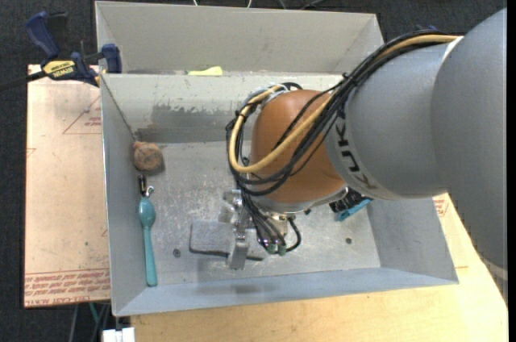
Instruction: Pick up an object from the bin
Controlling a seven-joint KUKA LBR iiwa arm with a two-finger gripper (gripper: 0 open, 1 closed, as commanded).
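Observation:
My gripper [239,245] hangs low over the front middle of the bin floor, below the orange wrist cover. Directly to its left lies a flat grey block [207,239], its right edge touching or almost touching the gripper. A teal plastic spoon [147,238] lies lengthwise along the left wall, bowl toward the back. Behind the spoon, a brown rounded stone-like lump [149,156] rests near the back left corner, with a small dark metal clip [146,189] just in front of it.
A blue object [351,206] pokes out from under the arm at the right side of the bin. A yellow scrap [205,72] lies in the rear compartment behind the dividing wall. The arm covers the bin's right half.

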